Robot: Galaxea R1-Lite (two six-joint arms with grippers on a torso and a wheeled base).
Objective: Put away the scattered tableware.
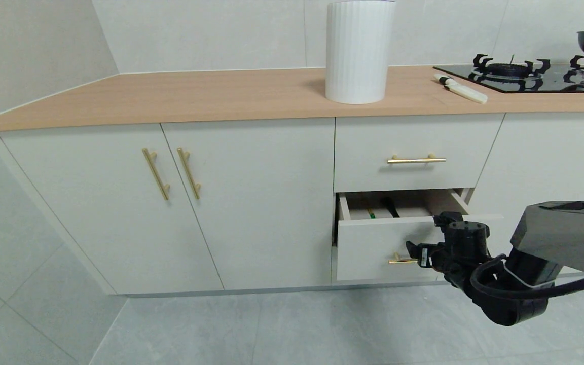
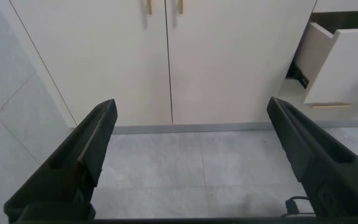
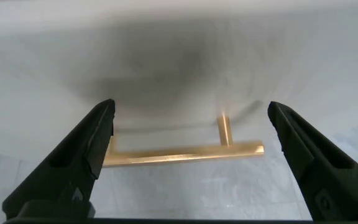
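Head view: the right claw point(image 1: 417, 255) sits at the handle point(image 1: 398, 260) of the half-open drawer point(image 1: 373, 243), utensils point(image 1: 380, 207) inside, while a knife point(image 1: 460, 88) lies far off on the counter point(image 1: 195, 96); closing now would strand it. Left wrist view: the left claw point(image 2: 191, 109) hangs spread and empty above the floor point(image 2: 191, 168). Right wrist view, clearer than the head's: fingers point(image 3: 86, 155) spread either side of the handle, not gripping, so a tug could slip.

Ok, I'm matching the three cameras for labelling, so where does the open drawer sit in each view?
Head view: the open drawer is low, right of centre, under the closed drawer.
Left wrist view: the drawer juts out beside the cabinet doors, beyond the open left gripper.
Right wrist view: its front stands close behind the open right gripper.
Shared landmark: its gold handle.
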